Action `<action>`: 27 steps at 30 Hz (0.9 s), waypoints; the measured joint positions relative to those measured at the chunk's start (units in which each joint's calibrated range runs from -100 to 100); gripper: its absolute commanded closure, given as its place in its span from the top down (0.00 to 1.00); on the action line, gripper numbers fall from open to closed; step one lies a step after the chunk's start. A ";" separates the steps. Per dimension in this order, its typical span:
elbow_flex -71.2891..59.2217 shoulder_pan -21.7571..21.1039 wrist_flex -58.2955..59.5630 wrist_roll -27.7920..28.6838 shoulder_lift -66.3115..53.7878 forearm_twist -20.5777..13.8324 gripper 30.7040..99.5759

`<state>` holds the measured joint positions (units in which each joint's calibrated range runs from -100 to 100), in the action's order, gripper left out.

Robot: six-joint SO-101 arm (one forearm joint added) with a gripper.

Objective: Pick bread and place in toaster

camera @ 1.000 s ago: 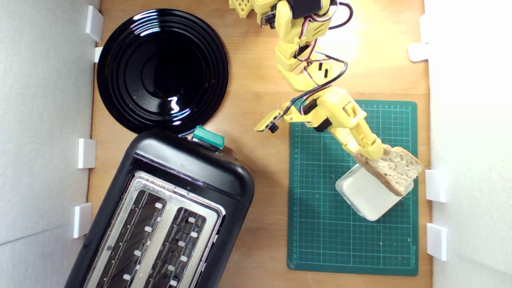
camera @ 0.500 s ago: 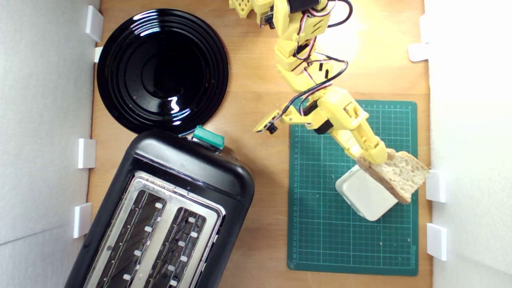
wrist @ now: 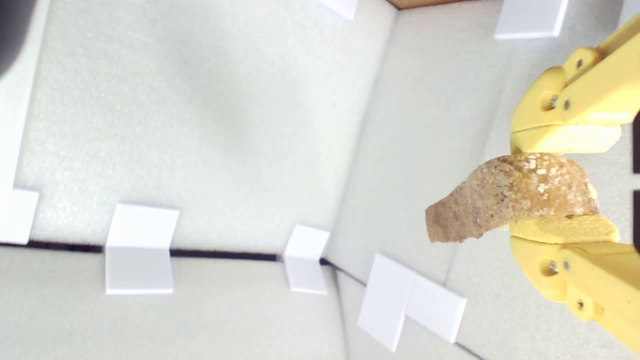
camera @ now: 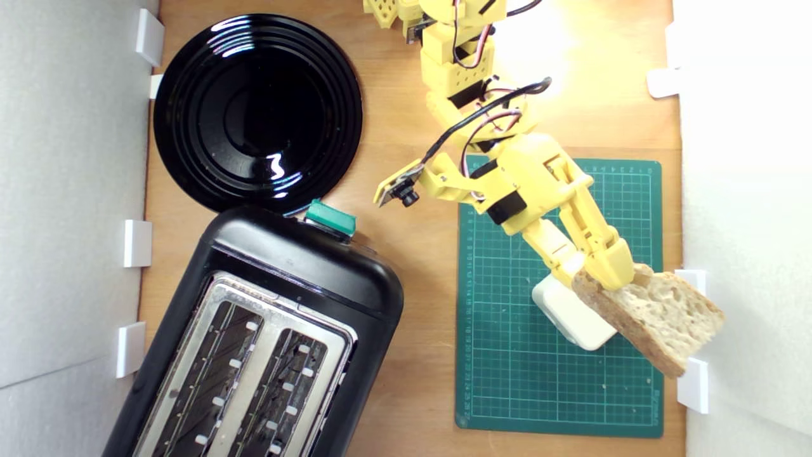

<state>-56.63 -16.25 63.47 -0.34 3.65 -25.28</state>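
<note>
The bread (camera: 660, 317) is a slice with pale airy crumb and a brown crust, held in the air over the right side of the green mat. My yellow gripper (camera: 602, 279) is shut on its crust end. In the wrist view the bread (wrist: 505, 202) is clamped between my two yellow fingers (wrist: 565, 137), crust side showing, and the gripper (wrist: 562, 185) faces the white foam walls. The black toaster (camera: 266, 343), with a silver two-slot top and a teal lever knob (camera: 330, 219), stands at the exterior view's lower left, well apart from the bread.
A cream-white rounded block (camera: 571, 314) lies on the green cutting mat (camera: 507, 355), partly under the bread. A glossy black plate (camera: 257, 111) sits beyond the toaster. White foam walls (camera: 70, 190) with white brackets (camera: 693, 384) enclose the wooden table (camera: 419, 355).
The gripper has lifted the bread off the white block and carried it toward the exterior view's lower right. The arm has risen closer to the camera.
</note>
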 measured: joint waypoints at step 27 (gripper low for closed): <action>-0.18 5.49 -50.17 0.00 -49.06 -0.09 0.45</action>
<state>-56.82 -10.76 13.31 -0.34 -45.40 -25.37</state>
